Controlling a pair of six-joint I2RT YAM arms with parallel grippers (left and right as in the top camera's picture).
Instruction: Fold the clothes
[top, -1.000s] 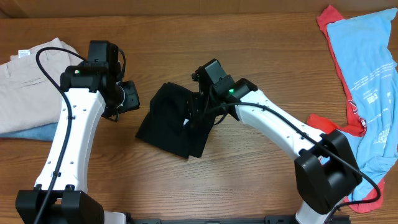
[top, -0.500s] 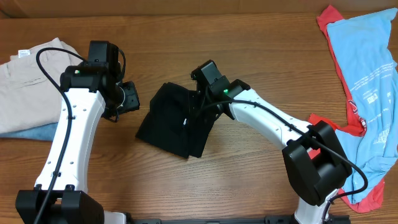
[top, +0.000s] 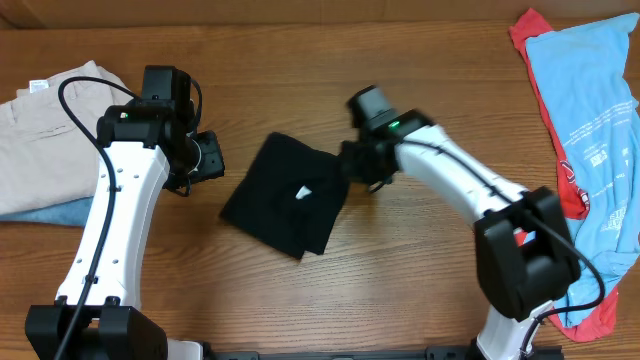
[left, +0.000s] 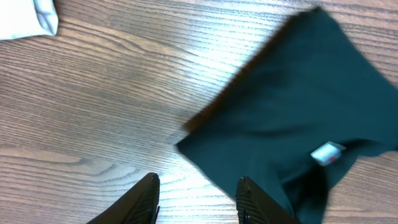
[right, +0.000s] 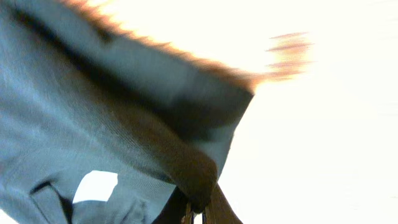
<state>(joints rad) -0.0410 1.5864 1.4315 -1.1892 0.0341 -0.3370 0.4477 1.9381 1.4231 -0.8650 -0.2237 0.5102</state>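
One arm has shifted: right gripper (right: 198, 210) pulled rightward, clamped on black garment (top: 283, 195); left gripper (left: 198, 188) hangs spread.

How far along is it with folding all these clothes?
Done: the beige trousers lie folded at left. In hand: the black garment, partly folded, its edge pinched by the right gripper. To do: the blue shirt and red shirt lie crumpled at right.

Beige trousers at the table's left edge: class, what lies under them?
A light blue cloth shows under the beige trousers along their near edge. Most of it is covered, so its kind and extent cannot be seen.
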